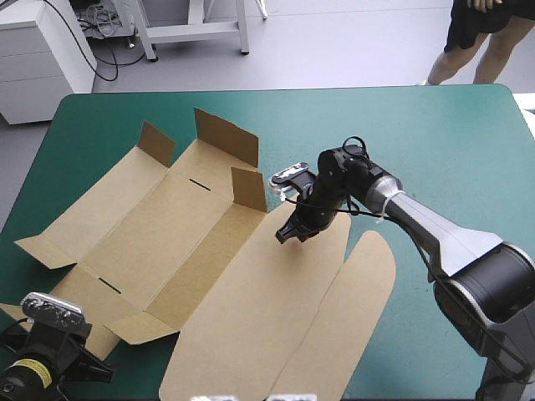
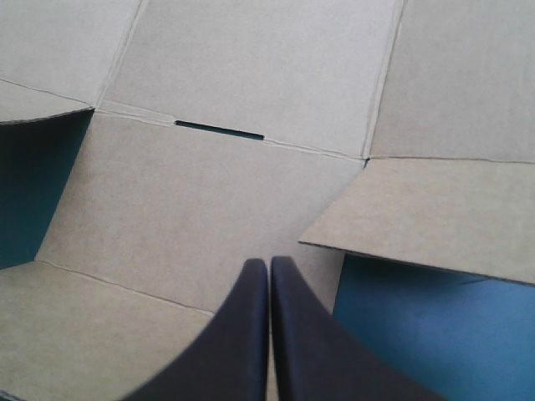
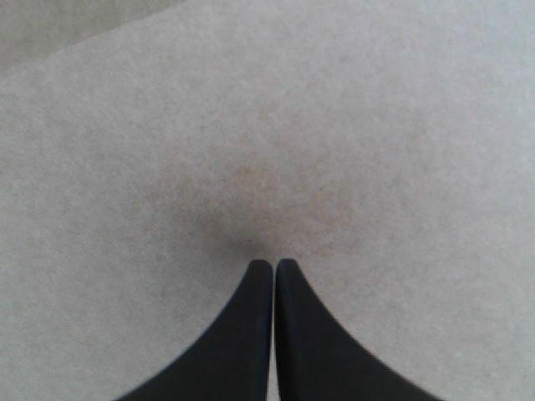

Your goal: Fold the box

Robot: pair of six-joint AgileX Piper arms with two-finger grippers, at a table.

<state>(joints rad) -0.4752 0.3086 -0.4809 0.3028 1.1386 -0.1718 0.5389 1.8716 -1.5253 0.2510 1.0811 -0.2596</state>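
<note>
- Box (image 1: 251, 292) lay mostly flat on the teal-green cover (image 1: 435, 142) — three flaps (image 1: 226, 136) stood raised at its far end.
- Right gripper (image 1: 290, 236) was closed, tips down at the board's far end.
- Left gripper (image 2: 269, 263) was closed too — empty, over the near-left corner.

A lab: well beyond the box, past the table (image 1: 468, 125), a white drawer cabinet (image 1: 42, 58), loose cables (image 1: 104, 25), metal frame (image 1: 192, 29).
</note>
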